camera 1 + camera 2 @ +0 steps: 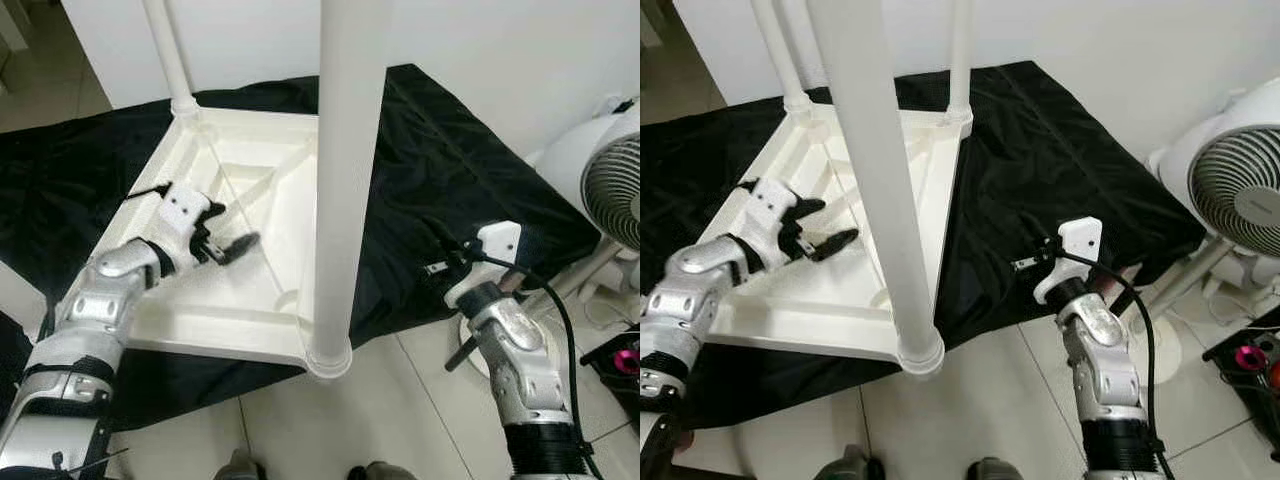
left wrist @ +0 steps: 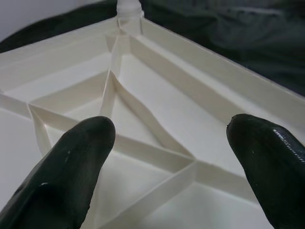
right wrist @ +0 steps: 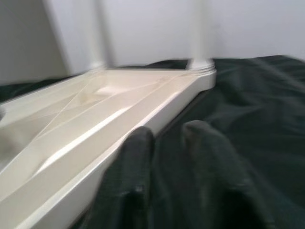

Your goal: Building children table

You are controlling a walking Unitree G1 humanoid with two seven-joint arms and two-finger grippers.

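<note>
Now my left gripper [image 1: 232, 238] hovers spread over the ribbed, glossy white plastic tabletop [image 1: 180, 310]; my right gripper [image 3: 167, 143], fingers nearly together, holds nothing above black cloth [image 1: 450, 180] at three o'clock.

An upturned tabletop [image 1: 200, 310] is laid on a cloth [image 1: 450, 210] spread over a table [image 1: 380, 420], its legs [image 1: 340, 180] set upright at the corners. A fan [image 1: 1240, 200] is placed to the right.
</note>
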